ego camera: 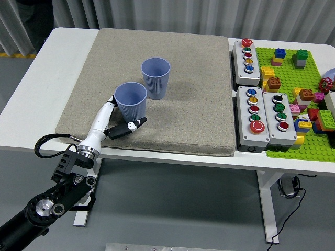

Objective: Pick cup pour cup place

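At lower left of the frame, the robot's left hand (116, 121) reaches onto the grey fabric mat (193, 68), fingers spread around the base of the nearer ribbed blue plastic cup (131, 101), thumb in front, not clearly gripping it. A second blue cup (156, 78) stands upright just behind, up and right.

On the grey mat (183, 78) covering the white worktop (42, 73) stand two blue ribbed cups, upright and just apart. The left hand (116, 119) reaches in at the near cup (131, 101), fingers (110, 100) spread at its left side, thumb in front of its lower part. The far cup (156, 78) stands behind it. Button boxes (247, 61) and toy bricks (301, 99) lie to the right.
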{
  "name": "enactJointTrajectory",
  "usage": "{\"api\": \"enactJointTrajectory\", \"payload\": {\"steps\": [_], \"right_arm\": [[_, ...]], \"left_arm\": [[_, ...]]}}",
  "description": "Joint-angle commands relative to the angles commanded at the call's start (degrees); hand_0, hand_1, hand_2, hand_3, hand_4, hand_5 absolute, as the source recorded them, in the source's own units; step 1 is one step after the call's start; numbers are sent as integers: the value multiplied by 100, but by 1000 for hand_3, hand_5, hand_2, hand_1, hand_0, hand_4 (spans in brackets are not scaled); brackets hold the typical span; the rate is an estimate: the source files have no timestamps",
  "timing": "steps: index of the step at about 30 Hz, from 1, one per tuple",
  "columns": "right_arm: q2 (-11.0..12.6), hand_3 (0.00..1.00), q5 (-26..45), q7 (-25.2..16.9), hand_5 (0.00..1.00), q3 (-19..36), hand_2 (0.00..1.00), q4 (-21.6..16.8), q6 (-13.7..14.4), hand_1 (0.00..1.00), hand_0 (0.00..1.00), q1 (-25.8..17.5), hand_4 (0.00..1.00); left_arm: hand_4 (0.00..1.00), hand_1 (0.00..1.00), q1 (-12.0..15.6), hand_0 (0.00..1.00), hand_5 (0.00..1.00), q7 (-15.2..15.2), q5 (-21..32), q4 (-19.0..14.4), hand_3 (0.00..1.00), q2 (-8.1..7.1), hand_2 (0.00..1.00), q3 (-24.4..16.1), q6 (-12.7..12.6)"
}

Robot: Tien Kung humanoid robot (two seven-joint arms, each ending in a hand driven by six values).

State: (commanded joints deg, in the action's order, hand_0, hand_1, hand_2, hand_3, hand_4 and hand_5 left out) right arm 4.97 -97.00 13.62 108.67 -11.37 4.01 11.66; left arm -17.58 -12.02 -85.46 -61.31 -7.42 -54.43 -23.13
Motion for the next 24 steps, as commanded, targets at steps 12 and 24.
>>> {"api": "enactJointTrajectory", "payload": {"steps": [12, 24], "right_arm": [[6, 599, -57, 6, 384, 5, 605, -4, -15, 658, 703, -26, 16], [11, 601, -28, 2, 384, -13, 606, -1, -10, 658, 703, -12, 18]], "left_arm": [[968, 873, -191, 844, 450, -2, -7, 142, 998, 11, 986, 34, 10], [964, 849, -322, 822, 456, 4, 23, 240, 998, 56, 965, 76, 69]]}}
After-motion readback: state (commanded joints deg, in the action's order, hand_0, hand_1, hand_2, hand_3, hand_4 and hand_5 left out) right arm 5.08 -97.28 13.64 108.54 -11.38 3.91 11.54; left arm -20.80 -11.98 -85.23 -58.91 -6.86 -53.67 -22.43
